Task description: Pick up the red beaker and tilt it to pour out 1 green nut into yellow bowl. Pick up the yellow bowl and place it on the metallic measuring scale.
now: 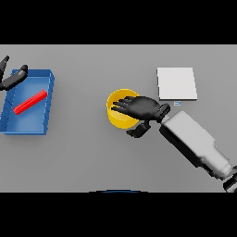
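The yellow bowl [118, 115] sits on the table near the middle. My right hand [141, 108] reaches in from the lower right and lies over the bowl's right side, fingers straight across the opening and thumb below the rim at the bowl's lower right; it covers much of the bowl's inside. The metallic measuring scale [176, 84], a pale square plate, lies just beyond and to the right of the bowl. The red beaker [30, 102] lies on its side in a blue tray [46, 83] at the far left. My left hand [13, 78] shows at the tray's upper left corner, holding nothing.
The blue tray takes up the table's left edge. Grey tabletop [88, 152] stretches between the tray and the bowl and along the front. My right forearm [194, 143] crosses the lower right.
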You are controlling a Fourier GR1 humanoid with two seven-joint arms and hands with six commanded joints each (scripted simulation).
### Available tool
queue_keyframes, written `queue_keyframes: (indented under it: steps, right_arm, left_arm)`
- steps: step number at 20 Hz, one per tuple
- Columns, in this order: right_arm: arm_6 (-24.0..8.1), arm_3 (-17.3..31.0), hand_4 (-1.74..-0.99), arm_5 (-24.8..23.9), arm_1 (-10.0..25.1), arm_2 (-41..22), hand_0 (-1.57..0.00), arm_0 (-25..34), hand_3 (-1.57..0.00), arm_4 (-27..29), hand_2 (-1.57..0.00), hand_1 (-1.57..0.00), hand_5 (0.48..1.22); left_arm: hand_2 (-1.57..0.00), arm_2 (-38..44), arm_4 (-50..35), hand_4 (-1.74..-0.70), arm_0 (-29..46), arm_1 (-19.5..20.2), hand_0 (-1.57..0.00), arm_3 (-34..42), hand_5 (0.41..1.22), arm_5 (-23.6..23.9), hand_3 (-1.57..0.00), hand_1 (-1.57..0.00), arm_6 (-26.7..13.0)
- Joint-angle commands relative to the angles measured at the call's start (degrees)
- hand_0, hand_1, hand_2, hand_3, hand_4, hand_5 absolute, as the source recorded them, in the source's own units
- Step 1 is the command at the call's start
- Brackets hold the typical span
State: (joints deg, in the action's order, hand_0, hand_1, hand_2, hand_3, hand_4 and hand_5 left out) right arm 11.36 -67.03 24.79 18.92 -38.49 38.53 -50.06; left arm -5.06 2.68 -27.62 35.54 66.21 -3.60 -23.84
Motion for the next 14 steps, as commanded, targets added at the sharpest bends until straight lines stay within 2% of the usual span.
queue_keyframes:
  steps: [1, 6, 8, 9, 10, 11, 12, 14]
  right_arm:
    - [0.29, 1.05, -1.177, 0.33, -0.38, -0.30, 0.00, 0.64, 0.00, -0.08, 0.00, 0.00, 0.673]
    - [0.58, 5.39, -1.195, 0.76, -1.54, -0.83, 0.00, 2.59, -0.02, -0.38, 0.00, 0.00, 0.708]
    - [-0.22, 5.85, -1.234, 0.87, -1.98, -1.22, 0.00, 2.29, -0.08, -0.71, -0.04, -0.01, 0.770]
    - [-0.44, 5.93, -1.261, 0.46, -2.08, -1.29, -0.05, 2.15, -0.13, -0.91, -0.09, -0.06, 0.809]
    - [1.08, 6.15, -1.309, 0.36, -1.93, -1.47, -0.19, 2.38, -0.21, -0.93, -0.19, -0.18, 0.891]
    - [1.20, 5.83, -1.363, -0.01, -2.06, -1.60, -0.45, 2.31, -0.32, -1.14, -0.35, -0.41, 0.957]
    - [1.48, 5.49, -1.435, -0.15, -1.91, -1.62, -0.68, 1.83, -0.57, -0.97, -0.59, -0.64, 1.010]
    - [2.72, 4.44, -1.540, 0.08, -1.21, -1.31, -1.00, 1.30, -0.79, -0.10, -0.95, -0.97, 1.086]
  left_arm:
    - [0.00, 0.02, -0.06, -0.80, 0.31, 0.03, 0.00, -0.16, 0.706, -0.14, 0.00, 0.00, 0.26]
    - [0.00, -0.55, 0.68, -0.79, -0.27, -0.40, 0.00, -1.06, 0.711, -0.01, 0.00, 0.00, 0.00]
    - [0.00, -0.14, 0.65, -0.79, -0.76, 0.08, 0.00, -1.20, 0.714, 0.03, 0.00, 0.00, -0.50]
    - [0.00, -0.08, 0.59, -0.79, -1.33, -0.08, 0.00, -1.85, 0.712, -0.13, 0.00, 0.00, -0.11]
    - [0.00, -0.07, 0.45, -0.79, -0.80, 0.06, 0.00, -1.34, 0.711, -0.24, 0.00, 0.00, 0.42]
    - [0.00, -0.16, 0.46, -0.79, -0.19, 0.18, 0.00, -1.13, 0.710, -0.34, 0.00, 0.00, 0.33]
    - [0.00, -0.02, 0.30, -0.79, 0.62, 0.44, 0.00, -0.32, 0.710, -0.24, 0.00, 0.00, 0.90]
    - [0.00, -0.17, 0.42, -0.79, 0.29, 0.13, 0.00, -0.40, 0.707, -0.04, 0.00, 0.00, 0.77]
